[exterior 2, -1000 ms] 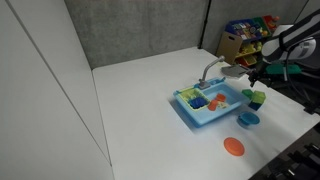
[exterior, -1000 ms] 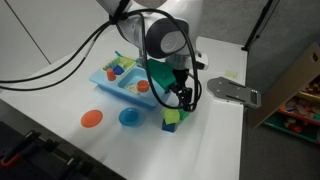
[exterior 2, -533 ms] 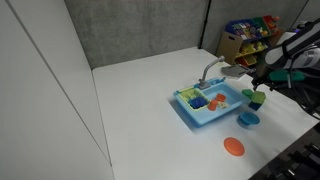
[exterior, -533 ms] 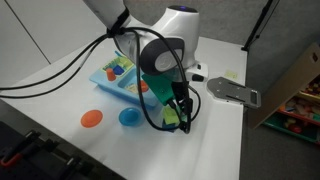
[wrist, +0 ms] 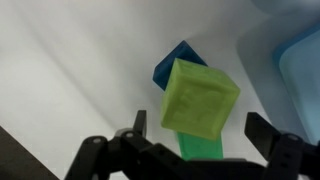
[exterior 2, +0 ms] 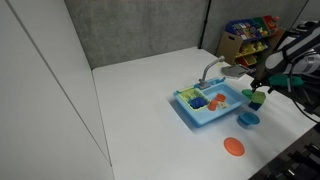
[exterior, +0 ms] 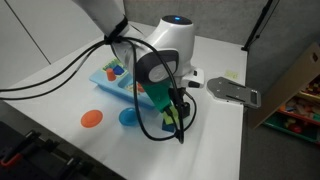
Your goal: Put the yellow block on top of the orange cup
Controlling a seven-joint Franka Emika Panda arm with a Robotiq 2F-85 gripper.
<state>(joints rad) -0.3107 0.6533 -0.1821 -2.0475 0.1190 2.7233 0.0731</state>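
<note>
My gripper (wrist: pixel 200 128) gapes wide, holding nothing, with the yellow block (wrist: pixel 200 97) straight ahead, centred between my 2 fingers (wrist: pixel 263 132), not yet touched.

White table (exterior: pixel 60 85) below me; directly on it: light-blue toy sink (exterior 2: pixel 205 118); flat orange plate (exterior: pixel 91 118) near the front edge; blue bowl (exterior: pixel 127 117) just beside it; grey metal plate (exterior: pixel 236 93) well apart.
</note>
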